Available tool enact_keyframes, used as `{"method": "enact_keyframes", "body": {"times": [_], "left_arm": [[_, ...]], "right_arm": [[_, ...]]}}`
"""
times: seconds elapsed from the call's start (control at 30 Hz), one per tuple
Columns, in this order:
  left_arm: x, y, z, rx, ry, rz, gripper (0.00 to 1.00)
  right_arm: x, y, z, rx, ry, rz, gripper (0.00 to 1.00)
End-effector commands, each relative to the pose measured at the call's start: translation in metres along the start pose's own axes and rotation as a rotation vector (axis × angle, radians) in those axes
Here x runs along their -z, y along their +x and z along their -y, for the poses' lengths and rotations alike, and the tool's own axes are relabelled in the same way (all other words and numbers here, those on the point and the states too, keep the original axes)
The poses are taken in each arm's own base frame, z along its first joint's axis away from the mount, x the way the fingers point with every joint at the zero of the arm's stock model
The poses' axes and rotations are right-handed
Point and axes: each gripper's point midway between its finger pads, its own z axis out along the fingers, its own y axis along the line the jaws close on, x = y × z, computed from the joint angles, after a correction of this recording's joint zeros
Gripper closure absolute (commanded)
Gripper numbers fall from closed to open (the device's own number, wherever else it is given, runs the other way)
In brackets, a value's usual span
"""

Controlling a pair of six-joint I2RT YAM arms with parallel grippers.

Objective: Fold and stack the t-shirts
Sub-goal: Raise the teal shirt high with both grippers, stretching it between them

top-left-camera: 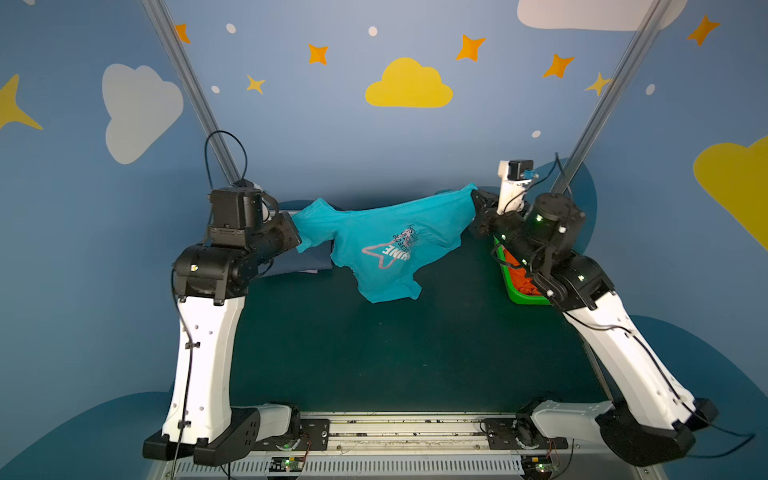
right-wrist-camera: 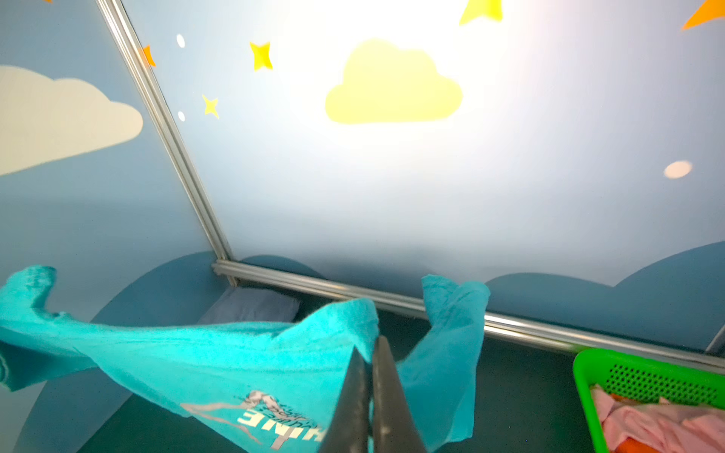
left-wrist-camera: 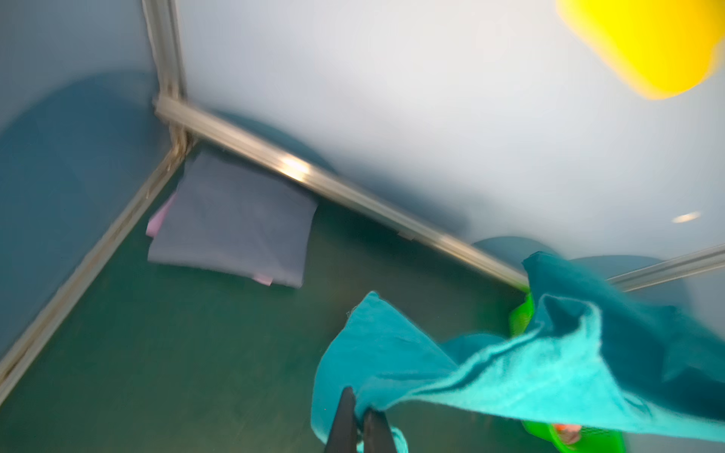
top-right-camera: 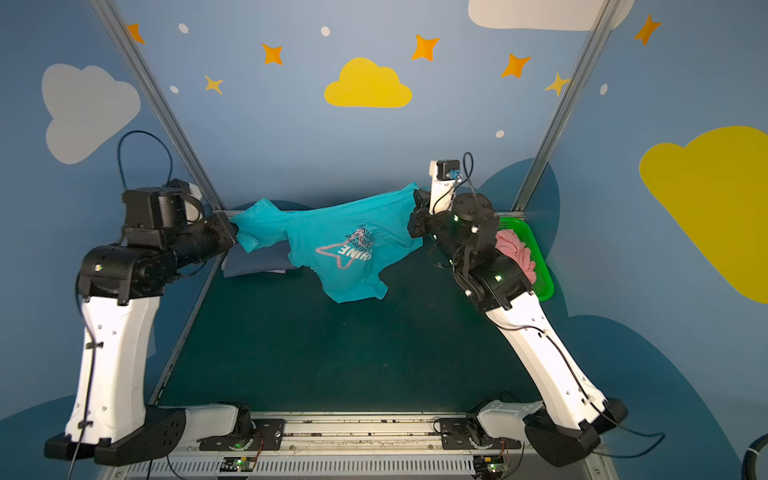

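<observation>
Teal tee [top-left-camera: 386, 249] hangs stretched above the table's far edge, left tool [top-left-camera: 296, 235] and right tool [top-left-camera: 477, 198] each pinching one end. Done: slate-blue tee [left-wrist-camera: 231, 219] folded over lavender tee [left-wrist-camera: 159, 217], far-left corner. Outstanding: teal fold; pink tee [right-wrist-camera: 647, 423] and orange tee [top-left-camera: 524, 282] in basket [top-right-camera: 542, 282], far-right corner.

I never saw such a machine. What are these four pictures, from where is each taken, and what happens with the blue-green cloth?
You see two robot arms, each ending in a two-fingered gripper. The two wide pictures come from one camera overhead; the other two from wrist cameras. The left gripper and right gripper are shut on a teal t-shirt, holding it stretched above the green table. A folded slate-blue shirt lies on a lavender shirt in the far left corner. The green basket holds a pink shirt and an orange shirt.
</observation>
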Motion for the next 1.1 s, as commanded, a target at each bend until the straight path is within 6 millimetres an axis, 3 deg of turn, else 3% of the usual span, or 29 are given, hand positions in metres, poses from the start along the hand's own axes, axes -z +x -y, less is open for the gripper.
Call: {"method": "enact_keyframes", "body": {"times": [0.0,0.2,0.3,0.37,0.47,0.5,0.6,0.7,0.8,0.93,1.0,1.07], "left_arm": [[0.045,-0.030,0.009,0.003,0.031,0.120,0.96],[0.125,-0.072,0.044,0.045,0.226,0.338,0.96],[0.145,-0.078,0.049,0.049,0.271,0.396,0.96],[0.141,-0.077,0.045,0.048,0.251,0.397,0.96],[0.128,-0.071,0.040,0.045,0.221,0.360,0.96],[0.124,-0.068,0.041,0.041,0.222,0.342,0.96],[0.112,-0.064,0.039,0.040,0.211,0.318,0.96],[0.107,-0.063,0.032,0.038,0.175,0.328,0.96],[0.106,-0.060,0.022,0.027,0.127,0.333,0.96],[0.097,-0.049,0.018,0.030,0.123,0.303,0.96],[0.087,-0.042,0.017,0.042,0.133,0.281,0.96],[0.081,-0.038,0.016,0.050,0.132,0.264,0.96]], "right_arm": [[0.029,-0.036,0.010,0.026,0.058,0.126,1.00],[0.072,-0.057,0.001,0.062,0.037,0.205,1.00],[0.065,-0.046,0.008,0.106,0.089,0.173,1.00],[0.060,-0.036,0.011,0.148,0.119,0.121,1.00],[0.076,-0.048,0.024,0.107,0.169,0.204,1.00],[0.078,-0.050,0.019,0.089,0.134,0.226,1.00],[0.063,-0.028,-0.031,0.130,-0.078,0.110,1.00],[0.047,-0.005,-0.060,0.261,-0.083,0.034,1.00],[0.060,-0.036,-0.043,0.283,0.021,0.160,1.00],[0.097,-0.097,0.009,0.256,0.207,0.320,1.00],[0.108,-0.111,0.016,0.222,0.204,0.346,1.00],[0.111,-0.113,0.011,0.186,0.159,0.347,1.00]]}}
